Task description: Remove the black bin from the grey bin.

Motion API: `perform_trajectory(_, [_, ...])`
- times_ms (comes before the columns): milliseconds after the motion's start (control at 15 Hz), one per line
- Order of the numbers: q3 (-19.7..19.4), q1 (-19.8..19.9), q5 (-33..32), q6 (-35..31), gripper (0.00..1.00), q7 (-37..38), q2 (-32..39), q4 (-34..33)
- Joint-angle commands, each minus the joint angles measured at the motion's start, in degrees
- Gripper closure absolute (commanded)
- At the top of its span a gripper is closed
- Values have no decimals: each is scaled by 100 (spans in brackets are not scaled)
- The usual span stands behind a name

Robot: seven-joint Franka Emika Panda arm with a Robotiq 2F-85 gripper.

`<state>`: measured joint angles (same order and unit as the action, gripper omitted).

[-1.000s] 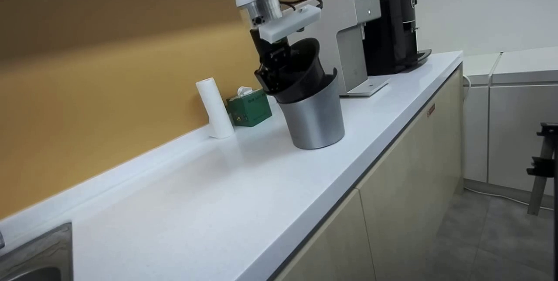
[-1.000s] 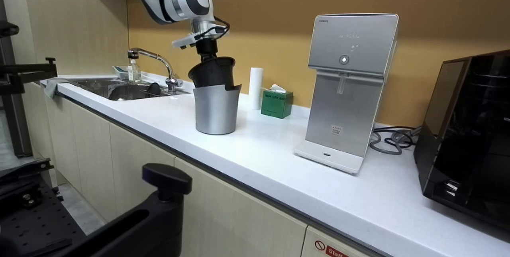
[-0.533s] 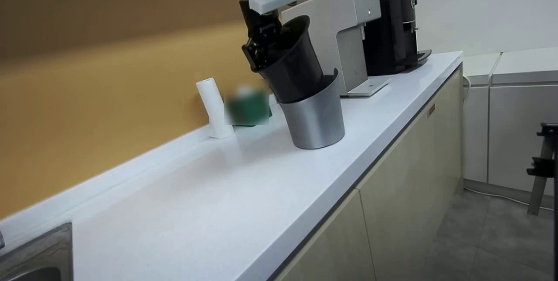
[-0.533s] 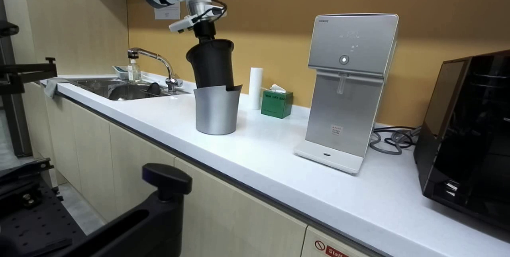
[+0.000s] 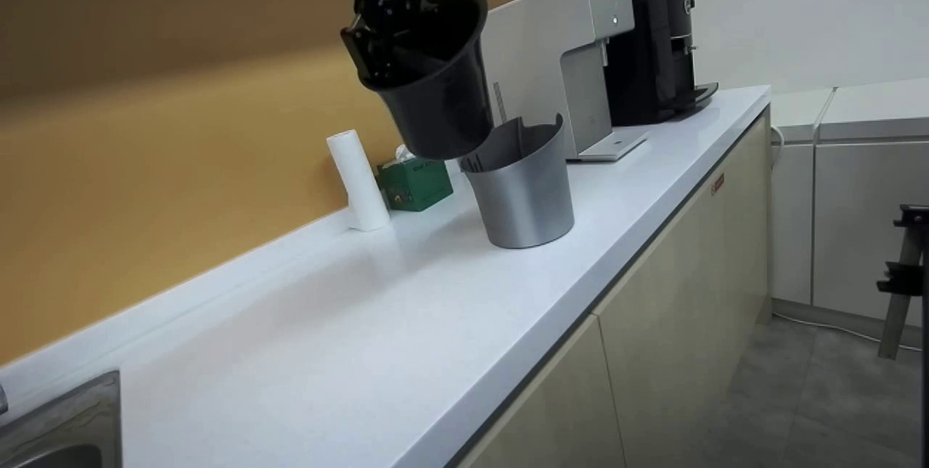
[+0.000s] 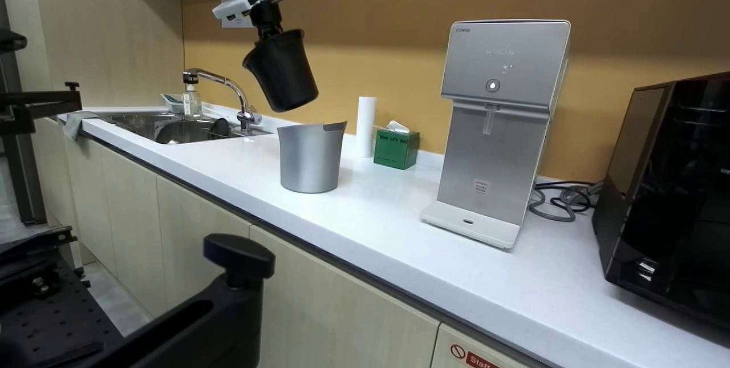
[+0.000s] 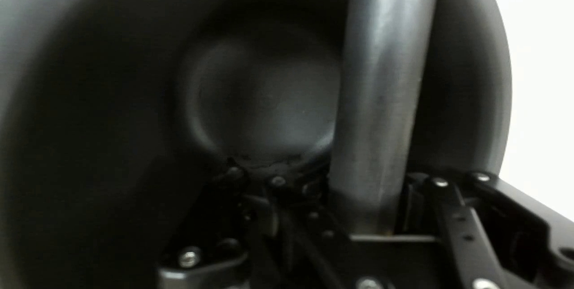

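Note:
The black bin (image 5: 444, 116) hangs tilted in the air, mouth up, and shows so in both exterior views (image 6: 283, 74). My gripper (image 5: 385, 58) reaches into its mouth and is shut on a bar at the bin's rim. In the wrist view the bin's dark inside (image 7: 112, 78) fills most of the picture, and the bar runs between the fingers (image 7: 367, 204). The fingertips themselves are hard to make out in the dark. The grey bin (image 5: 519, 199) stands upright on the counter, also in an exterior view (image 6: 309, 160). The black bin is above it, apart from it and off to the sink side.
A white paper roll (image 5: 358, 181) and a green tissue box (image 5: 415, 183) stand near the wall behind the grey bin. A water dispenser (image 6: 496, 145) and a black coffee machine (image 5: 649, 54) stand farther along. A sink (image 6: 177, 128) with a faucet (image 6: 228, 85) lies at the counter's other end.
The black bin was partly inside the grey bin. My gripper has lifted it up and out and shifted it toward the sink, with more tilt. The grey bin has not moved.

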<state>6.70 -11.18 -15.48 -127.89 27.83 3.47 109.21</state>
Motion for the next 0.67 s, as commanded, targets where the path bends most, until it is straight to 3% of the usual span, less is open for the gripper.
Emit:
perform_trajectory(0, [212,-116,75,344,99,78,48,-100])
perform_trajectory(600, [492,-419,458,511,99,-126,574,197])
